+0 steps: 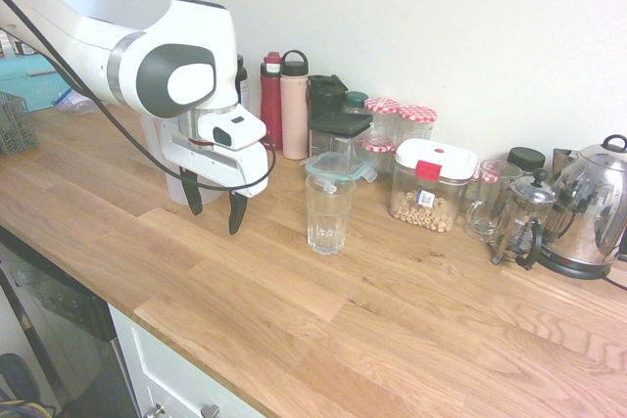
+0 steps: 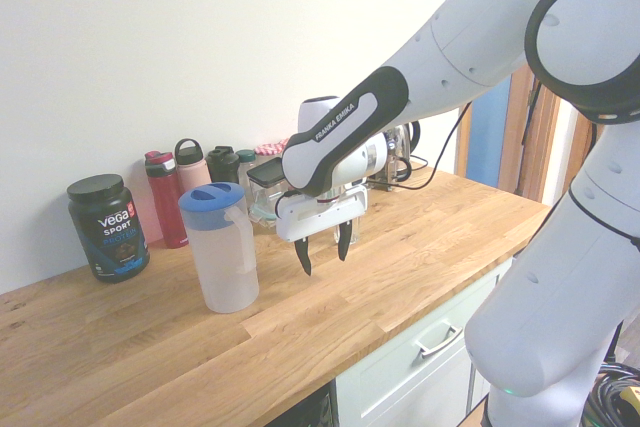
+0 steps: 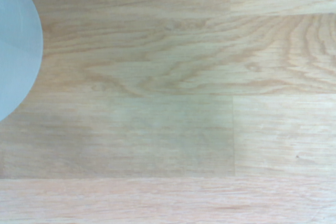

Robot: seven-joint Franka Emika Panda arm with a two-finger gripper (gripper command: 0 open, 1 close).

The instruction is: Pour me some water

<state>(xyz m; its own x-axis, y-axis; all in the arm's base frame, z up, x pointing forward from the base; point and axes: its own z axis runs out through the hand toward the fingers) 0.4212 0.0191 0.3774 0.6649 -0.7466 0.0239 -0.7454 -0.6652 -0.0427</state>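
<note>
A translucent white pitcher (image 2: pixel 222 247) with a blue lid stands upright on the wooden counter (image 2: pixel 400 247). In the first exterior view it is mostly hidden behind my gripper (image 1: pixel 214 205). My gripper (image 2: pixel 323 250) hangs open just above the counter with nothing between its fingers. It is a short way from the pitcher, between the pitcher and a clear drinking glass (image 1: pixel 328 212) that stands upright. The pitcher's pale rounded side (image 3: pixel 16 45) shows at the edge of the wrist view over bare wood. I cannot make out any water in the pitcher or the glass.
Along the wall stand a red bottle (image 1: pixel 271 100), a pink bottle (image 1: pixel 294 105), several jars and lidded containers (image 1: pixel 431 183), a glass mug (image 1: pixel 485 203), a French press (image 1: pixel 524 217) and a steel kettle (image 1: pixel 593 208). A black protein tub (image 2: pixel 108 227) sits beyond the pitcher.
</note>
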